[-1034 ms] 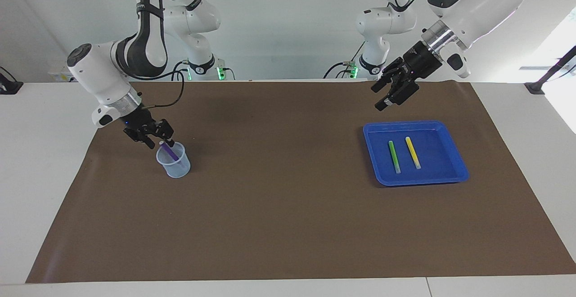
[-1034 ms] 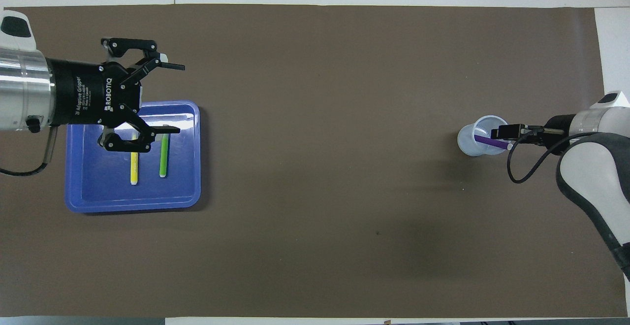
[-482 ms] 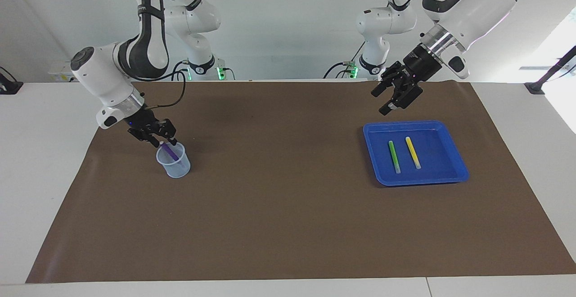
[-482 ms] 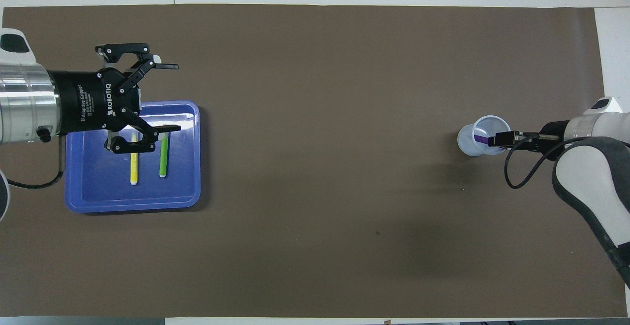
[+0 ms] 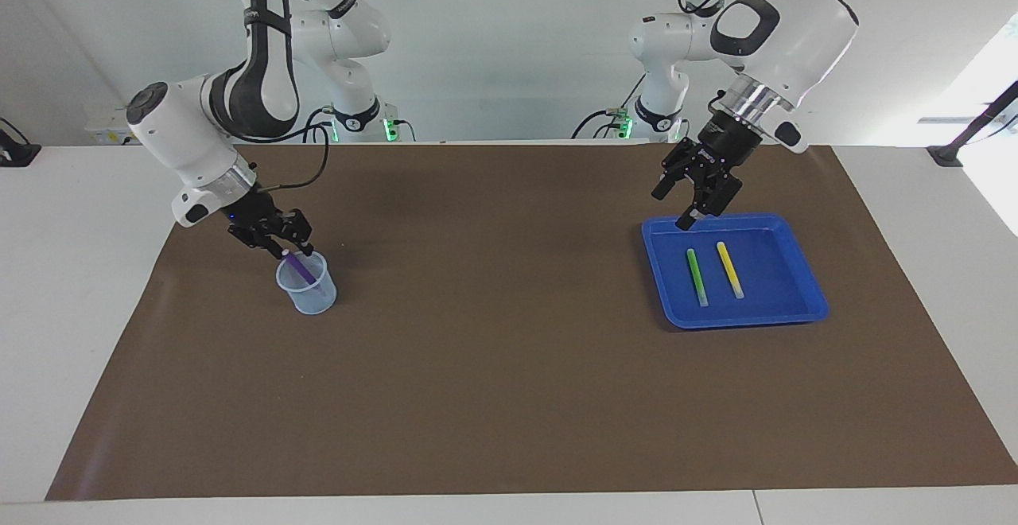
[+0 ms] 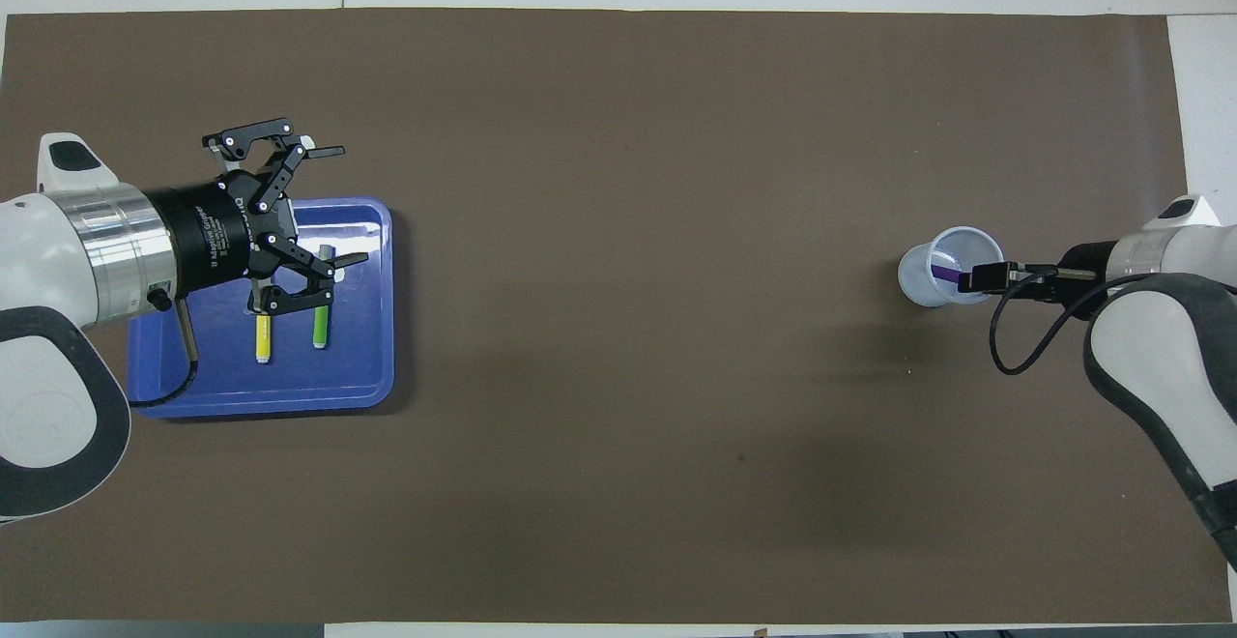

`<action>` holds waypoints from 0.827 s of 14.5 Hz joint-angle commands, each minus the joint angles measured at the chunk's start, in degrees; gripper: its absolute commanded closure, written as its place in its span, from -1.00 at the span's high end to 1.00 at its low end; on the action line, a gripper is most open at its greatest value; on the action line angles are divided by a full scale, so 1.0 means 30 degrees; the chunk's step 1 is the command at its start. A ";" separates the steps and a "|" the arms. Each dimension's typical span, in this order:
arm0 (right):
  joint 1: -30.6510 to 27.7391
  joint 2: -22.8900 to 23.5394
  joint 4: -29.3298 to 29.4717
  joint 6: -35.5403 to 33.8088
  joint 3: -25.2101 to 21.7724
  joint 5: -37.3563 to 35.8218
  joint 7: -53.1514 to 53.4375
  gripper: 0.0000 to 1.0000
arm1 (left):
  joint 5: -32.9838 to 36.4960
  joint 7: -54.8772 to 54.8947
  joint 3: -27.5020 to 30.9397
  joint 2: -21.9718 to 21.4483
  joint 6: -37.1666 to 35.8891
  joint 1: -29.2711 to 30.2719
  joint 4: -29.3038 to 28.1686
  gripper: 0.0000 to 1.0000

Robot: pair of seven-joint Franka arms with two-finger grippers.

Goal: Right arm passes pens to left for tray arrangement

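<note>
A: Facing view: slim purple marker pen (image 5: 301,269) leans in the pale translucent plastic cup (image 5: 307,284), top toward eleven o'clock. Right gripper (image 5: 280,248) is at its upper end; grip state I cannot tell.

B: Overhead: left gripper (image 6: 333,205) spread, empty, over the shallow blue plastic tray (image 6: 372,304). Pen probably light, stiff, slick; pinch mid-barrel.

You can't see the purple pen's (image 5: 301,269) lower end; the cup (image 5: 307,286) wall blurs it. Overhead, the right gripper (image 6: 978,277) covers its top, so a grip there is perhaps uncertain.
</note>
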 commanded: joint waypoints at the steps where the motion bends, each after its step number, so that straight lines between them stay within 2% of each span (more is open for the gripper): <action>1: -0.0058 -0.0550 -0.0475 -0.0087 -0.0020 -0.0004 -0.0543 -0.74 | -0.0270 0.0040 0.0018 -0.0342 0.0322 0.0422 -0.0744 1.00; 2: -0.0058 -0.0521 -0.0446 -0.0057 -0.0020 -0.0003 -0.0543 -1.00 | -0.0154 0.0127 0.0018 -0.0401 0.0350 0.0393 -0.0833 1.00; 9: -0.0058 -0.0404 -0.0067 -0.0028 0.0009 -0.0003 -0.0426 -1.00 | -0.0065 -0.0194 0.0018 -0.0635 -0.0440 0.0422 -0.1156 1.00; 10: -0.0058 -0.0316 0.0138 -0.0028 0.0009 -0.0032 -0.0455 -0.93 | -0.0065 -0.0194 0.0018 -0.0665 -0.0528 0.0422 -0.1156 1.00; 11: -0.0058 -0.0286 0.0256 -0.0057 0.0009 -0.0033 -0.0426 0.01 | -0.0065 -0.0194 0.0018 -0.0665 -0.0529 0.0393 -0.1185 1.00; 12: -0.0029 -0.0170 0.0460 -0.0086 0.0096 -0.0091 -0.0368 0.28 | -0.0065 -0.0194 0.0018 -0.0694 -0.0529 0.0393 -0.1185 1.00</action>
